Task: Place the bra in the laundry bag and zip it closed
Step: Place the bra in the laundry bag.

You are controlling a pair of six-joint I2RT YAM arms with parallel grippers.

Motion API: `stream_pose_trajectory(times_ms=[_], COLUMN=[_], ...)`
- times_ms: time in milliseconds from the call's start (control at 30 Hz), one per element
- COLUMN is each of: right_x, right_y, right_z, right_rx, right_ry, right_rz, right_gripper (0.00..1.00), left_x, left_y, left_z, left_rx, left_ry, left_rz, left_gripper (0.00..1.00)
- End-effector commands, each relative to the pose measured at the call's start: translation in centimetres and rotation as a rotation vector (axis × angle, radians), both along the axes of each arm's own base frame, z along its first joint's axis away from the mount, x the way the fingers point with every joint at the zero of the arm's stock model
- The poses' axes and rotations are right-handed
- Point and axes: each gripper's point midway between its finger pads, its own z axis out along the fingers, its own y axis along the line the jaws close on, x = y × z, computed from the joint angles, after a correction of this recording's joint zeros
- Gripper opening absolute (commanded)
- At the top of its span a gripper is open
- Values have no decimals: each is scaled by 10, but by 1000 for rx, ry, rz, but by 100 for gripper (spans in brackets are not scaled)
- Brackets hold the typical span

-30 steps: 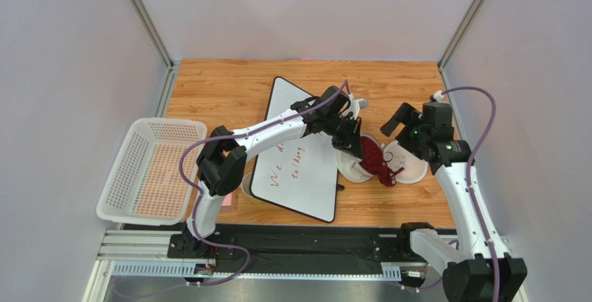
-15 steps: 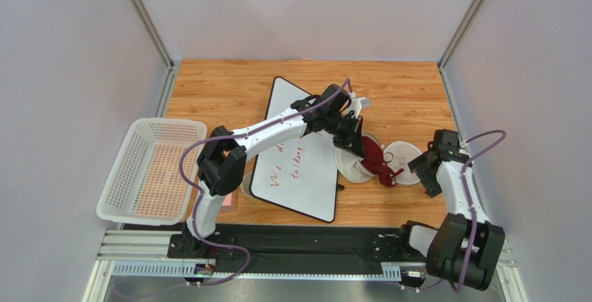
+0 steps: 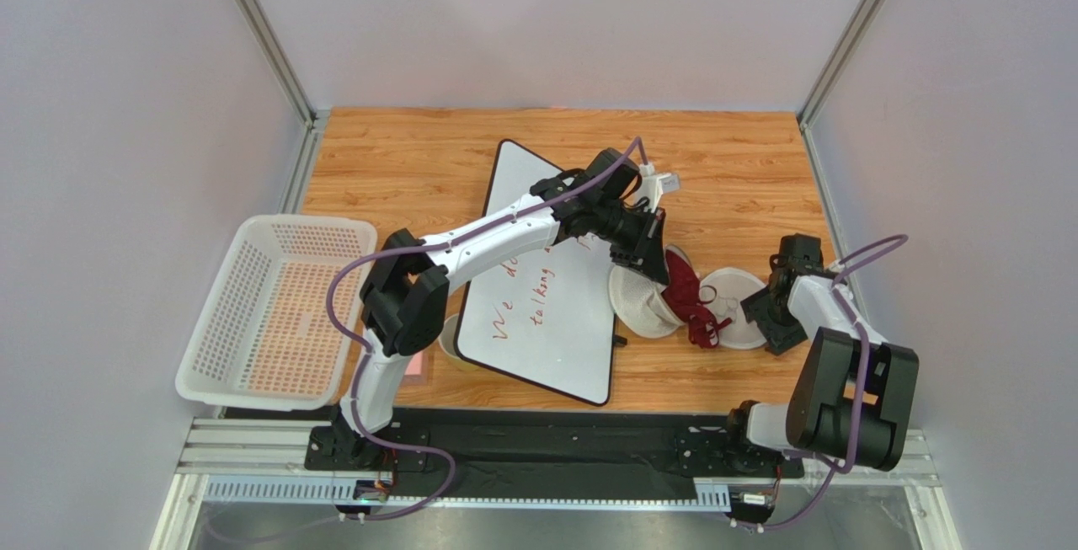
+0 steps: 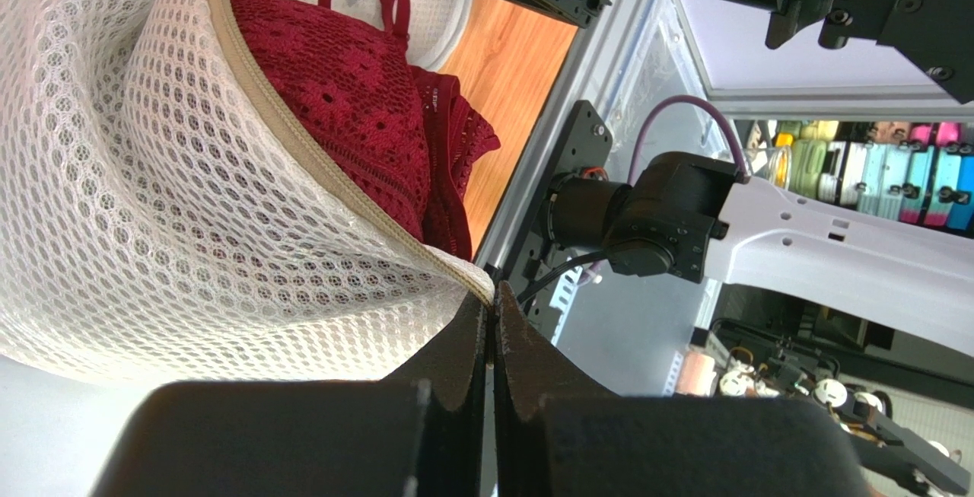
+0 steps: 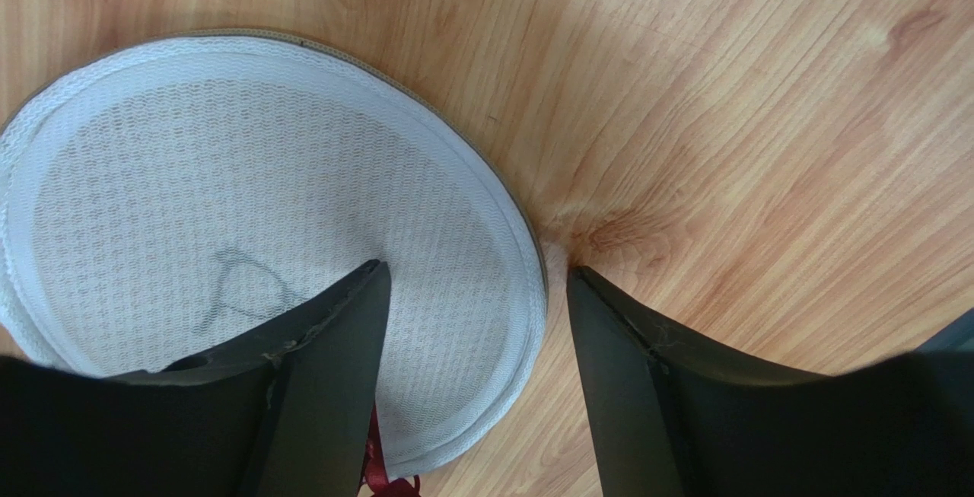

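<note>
The white mesh laundry bag (image 3: 639,301) lies open on the table right of the whiteboard, its round lid (image 3: 738,308) with the dark bra icon flat beside it. The dark red bra (image 3: 687,294) lies partly in the bag's mouth and spills toward the lid. My left gripper (image 3: 657,267) is shut on the bag's beige zipper rim (image 4: 343,195) and holds the mesh wall (image 4: 137,200) up, with the bra (image 4: 343,97) showing inside. My right gripper (image 3: 769,310) is open, low over the lid (image 5: 229,212), its fingers (image 5: 332,349) straddling the lid's right edge.
A whiteboard (image 3: 544,285) with red writing lies under my left arm. A white perforated basket (image 3: 272,310) stands at the left edge. A small pink box (image 3: 446,338) lies by the whiteboard's near left corner. Grey walls close in the left, right and back.
My right arm has folded back and swung down from above the lid to its right edge, close to the table. My left gripper stays shut on the bag's rim, almost unmoved.
</note>
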Motion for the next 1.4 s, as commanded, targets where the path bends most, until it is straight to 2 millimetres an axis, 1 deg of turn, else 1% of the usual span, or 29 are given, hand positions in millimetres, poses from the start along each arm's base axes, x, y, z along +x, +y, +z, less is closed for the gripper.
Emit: stream_pose_trajectory(times_ms=[0, 67, 100, 133, 200, 233, 300, 333, 367, 400, 467, 500, 600, 667, 733, 767, 833, 867, 900, 933, 967, 1033, 1067, 1133, 1167, 1200, 1267, 1333, 1367], right_x=[2, 3, 4, 7, 9, 11, 8, 8, 12, 8, 5, -2, -12, -15, -21, -23, -25, -24, -24, -23, -23, -25, -25, -26, -27, -28, -29, -28, -28], right_y=[-7, -10, -12, -14, -14, -16, -21, -22, -24, -25, -26, -28, -27, -22, -19, -19, -14, -13, -12, -10, -9, -7, -4, -2, -2, -2, 0, 1, 2], right_z=[-19, -21, -20, -17, -8, -2, 16, 23, 42, 50, 67, 82, 108, 111, 107, 106, 106, 109, 116, 119, 120, 123, 124, 126, 126, 127, 130, 132, 133], right_rx=[-18, -40, -49, -56, -63, -76, -116, -129, -151, -168, -198, -227, -259, -244, -241, -241, -233, -235, -239, -240, -234, -224, -211, -204, -208, -211, -204, -200, -200], right_ry=[21, 18, 7, -1, -17, -29, -58, -75, -142, -152, -207, -239, -308, -321, -292, -284, -286, -298, -309, -312, -308, -300, -307, -316, -313, -310, -320, -327, -332], right_rz=[-59, -63, -59, -53, -31, -27, -23, -24, -24, -19, -23, -28, -29, -20, -2, 6, 23, 28, 31, 39, 46, 53, 60, 66, 70, 70, 78, 84, 90], right_gripper=[61, 57, 51, 41, 31, 20, 13, 5, 2, 0, 0, 0, 0, 0, 0, 0, 0, 0, 0, 0, 0, 0, 0, 0, 0, 0, 0, 0, 0], left_x=[-1, -1, 0, 0, 0, 0, 1, 2, 2, 3, 4, 4, 8, 11, 14, 17, 23, 24, 28, 32, 34, 42, 43, 50, 48, 59, 59, 49, 38], left_y=[-6, -6, -6, -6, -7, -7, -7, -8, -8, -9, -8, -8, -5, -5, -5, -3, 2, 5, 10, 15, 19, 30, 33, 41, 44, 53, 59, 46, 32], left_z=[11, 11, 12, 11, 10, 10, 8, 8, 7, 4, 2, -2, -5, -5, -4, -5, -7, -2, -5, -5, 3, 8, 22, 32, 45, 46, 59, 66, 73], left_rx=[-45, -45, -45, -43, -43, -44, -41, -42, -41, -38, -30, -21, -4, -3, 0, 5, 22, 20, 44, 62, 69, 114, 108, 142, 141, 190, 203, 136, 66], left_ry=[-30, -33, -33, -31, -30, -28, -24, -25, -27, -24, -17, -12, -7, -7, -11, -16, -31, -45, -60, -93, -134, -198, -230, -297, -348, -403, -456, -454, -426], left_rz=[-38, -39, -38, -38, -39, -39, -39, -39, -40, -42, -42, -43, -25, -20, -12, -5, 14, 21, 43, 49, 58, 92, 109, 166, 179, 244, 292, 261, 211], left_gripper=[0, 0, 0, 0, 0, 0, 0, 0, 0, 0, 0, 0, 0, 0, 1, 3, 16, 21, 29, 32, 35, 40, 40, 40, 40, 38, 31, 23, 15])
